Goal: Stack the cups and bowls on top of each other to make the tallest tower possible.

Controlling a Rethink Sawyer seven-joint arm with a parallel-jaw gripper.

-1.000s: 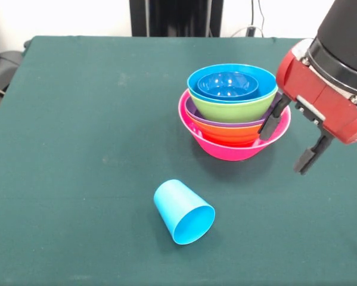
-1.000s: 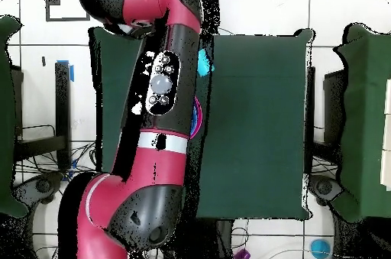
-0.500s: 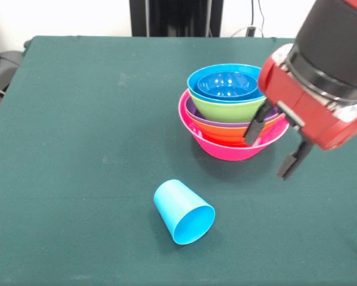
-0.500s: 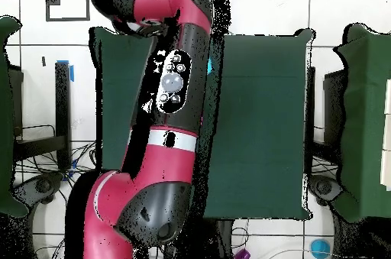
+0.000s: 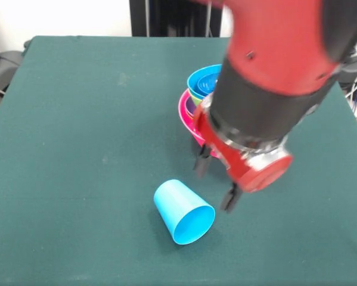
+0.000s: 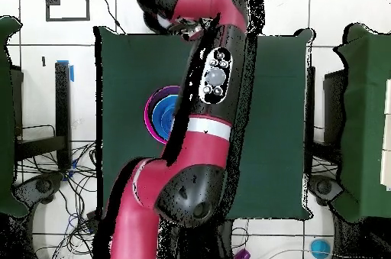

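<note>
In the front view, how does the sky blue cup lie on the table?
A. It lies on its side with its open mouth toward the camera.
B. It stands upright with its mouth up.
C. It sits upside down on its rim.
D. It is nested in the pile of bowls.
A: the sky blue cup lies tipped on the green table, its round open mouth facing the camera, apart from the pile of bowls, with the open tool just beside it.
</note>
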